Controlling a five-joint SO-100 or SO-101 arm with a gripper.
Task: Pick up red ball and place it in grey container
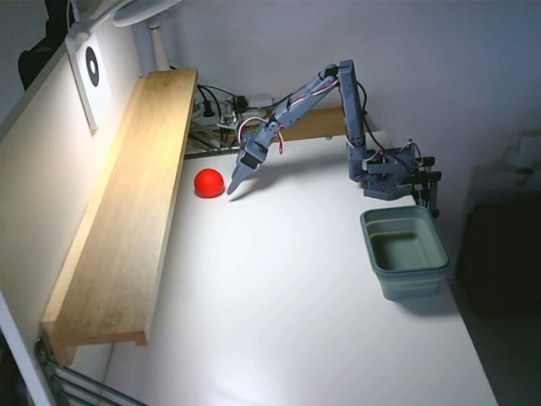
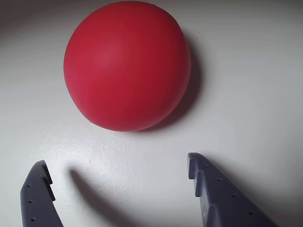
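In the fixed view, a long wooden shelf (image 1: 127, 211) runs along the left side of the white surface (image 1: 287, 321), against a pale wall that carries a card with a black ring target (image 1: 91, 66). Just right of the shelf's upper half, the red ball (image 1: 209, 182) rests on the surface, close to the shelf's edge but not touching it. Immediately to the ball's right, the pincer (image 1: 233, 187) points down and to the left, its tip near the surface and just beside the ball, with a narrow gap between them. The blue-grey arm (image 1: 317, 89) rises from there to a high elbow and drops to its base (image 1: 390, 173) near the back right of the surface. In front of the base, well apart from the ball, stands the grey container (image 1: 406, 252), upright, with nothing visible inside.

In the wrist view, the ball (image 2: 127, 64) fills the upper left and centre and sits on the surface with its shadow falling to the right. Below it, the pincer (image 2: 117, 170) is spread wide and holds nothing: one fingertip (image 2: 38, 182) shows at the lower left and the other at the lower right, both short of the ball and clear of it.
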